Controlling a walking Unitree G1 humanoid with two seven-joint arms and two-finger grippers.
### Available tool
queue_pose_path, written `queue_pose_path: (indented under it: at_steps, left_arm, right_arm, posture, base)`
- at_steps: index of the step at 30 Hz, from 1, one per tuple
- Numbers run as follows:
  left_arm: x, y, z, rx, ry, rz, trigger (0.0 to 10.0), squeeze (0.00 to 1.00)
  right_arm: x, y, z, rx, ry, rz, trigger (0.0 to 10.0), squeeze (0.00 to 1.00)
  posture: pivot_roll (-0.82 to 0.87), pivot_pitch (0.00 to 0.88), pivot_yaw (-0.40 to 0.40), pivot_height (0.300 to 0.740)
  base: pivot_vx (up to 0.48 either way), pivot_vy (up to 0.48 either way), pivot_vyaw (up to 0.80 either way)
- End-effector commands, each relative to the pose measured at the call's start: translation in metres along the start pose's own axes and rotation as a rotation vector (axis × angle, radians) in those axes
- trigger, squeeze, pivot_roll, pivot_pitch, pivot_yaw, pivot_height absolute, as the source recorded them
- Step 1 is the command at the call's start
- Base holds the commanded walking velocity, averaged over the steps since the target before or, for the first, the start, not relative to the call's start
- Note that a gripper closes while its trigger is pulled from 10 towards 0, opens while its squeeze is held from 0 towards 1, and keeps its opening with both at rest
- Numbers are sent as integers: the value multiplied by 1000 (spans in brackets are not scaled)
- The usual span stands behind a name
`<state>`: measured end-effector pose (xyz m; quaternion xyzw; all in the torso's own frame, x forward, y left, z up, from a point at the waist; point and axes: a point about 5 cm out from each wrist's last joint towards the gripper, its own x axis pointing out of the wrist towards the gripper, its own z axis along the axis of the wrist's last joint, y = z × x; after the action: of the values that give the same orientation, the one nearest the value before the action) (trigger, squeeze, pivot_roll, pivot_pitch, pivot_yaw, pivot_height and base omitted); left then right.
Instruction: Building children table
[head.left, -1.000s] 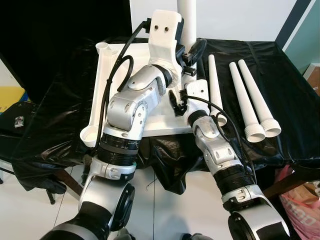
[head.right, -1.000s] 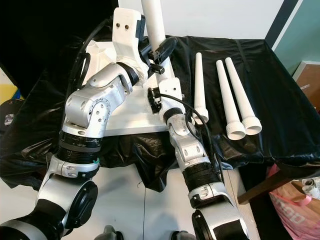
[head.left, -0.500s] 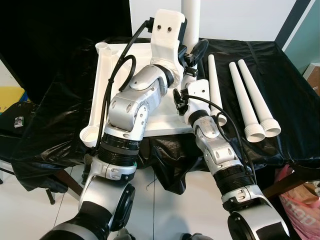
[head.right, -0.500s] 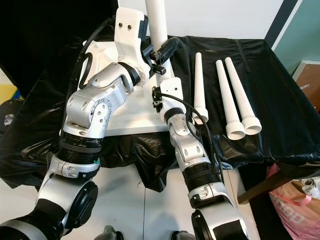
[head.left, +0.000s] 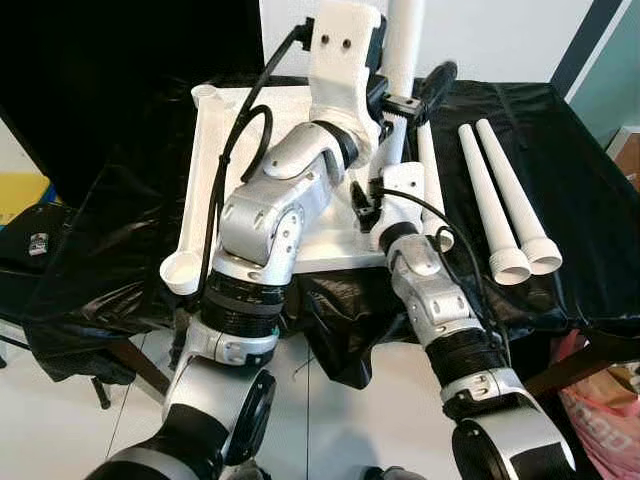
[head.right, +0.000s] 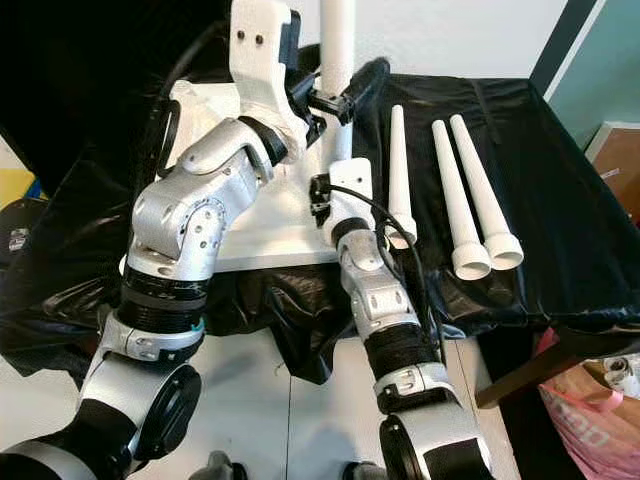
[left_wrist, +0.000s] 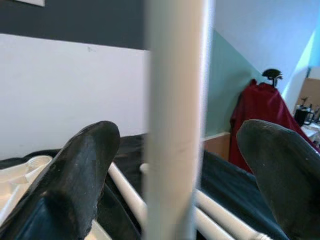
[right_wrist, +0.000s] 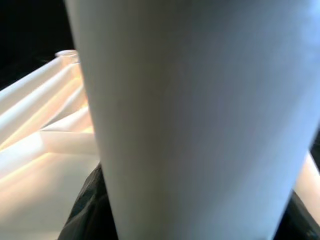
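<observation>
The white tabletop (head.left: 215, 170) lies upside down on the black-draped table. A white leg (head.left: 404, 40) stands at its near right corner, leaning slightly right. My left gripper (head.left: 405, 95) is open around the leg's upper part; in the left wrist view the leg (left_wrist: 175, 125) sits between the spread fingers (left_wrist: 75, 175) with a gap on each side. My right gripper (head.left: 377, 189) is lower down, shut on the same leg, which looms close in the right wrist view (right_wrist: 195, 110). Three loose white legs (head.left: 490, 200) lie side by side to the right.
The black cloth (head.left: 580, 230) covers the table and hangs over its front edge. On the floor at the right sit a pink bag (head.left: 600, 410) and a brown box (head.right: 615, 160). A dark stool (head.left: 40, 250) stands at the left. A white wall rises behind.
Both arms have carried the upright leg a little to the right, and it now leans. My left wrist has risen higher along it.
</observation>
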<state>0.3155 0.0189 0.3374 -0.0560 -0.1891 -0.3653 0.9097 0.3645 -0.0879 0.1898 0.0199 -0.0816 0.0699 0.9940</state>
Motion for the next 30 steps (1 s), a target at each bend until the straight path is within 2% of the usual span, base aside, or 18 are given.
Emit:
queue_pose_path:
  at_steps: [1,3,7,14,16,17,24,27,30]
  left_arm:
    - [-4,1,6,9,-47,10,10000,0]
    - [-10,10,5,7,-64,65,10000,0]
    - [-17,18,-4,25,-44,112,10000,0]
    - [-26,23,-20,47,0,147,10000,0]
    - [-29,23,-27,61,25,151,10000,0]
    - [-35,24,-39,71,63,152,10000,0]
    - [-43,21,-56,114,123,118,10000,0]
    - [-50,13,-74,182,196,54,10000,0]
    - [-54,8,-81,191,221,22,10000,0]
  right_arm:
    - [3,-4,4,5,-10,-19,10000,0]
    - [4,-16,3,16,-7,-55,10000,0]
    - [3,-26,2,26,-7,-79,10000,0]
    - [2,-35,1,31,-6,-96,10000,0]
    - [1,-38,0,28,-2,-107,10000,0]
    - [0,-45,-1,20,-3,-123,10000,0]
    - [-2,-52,-1,15,-18,-129,10000,0]
    - [-3,-53,-3,15,-26,-106,10000,0]
    - [-4,-52,-6,22,-25,-88,10000,0]
  posture:
    - [31,67,-12,740]
    - [32,63,-12,740]
    - [31,63,-11,740]
    - [29,61,-13,740]
    - [30,58,-15,740]
    - [31,59,-18,740]
    - [33,60,-19,740]
    - [31,61,-17,740]
    - [31,62,-15,740]
  base:
    - [0,0,0]
    - [0,0,0]
    - [0,0,0]
    - [0,0,0]
    - [0,0,0]
    - [0,0,0]
    - [0,0,0]
    - [0,0,0]
    - [0,0,0]
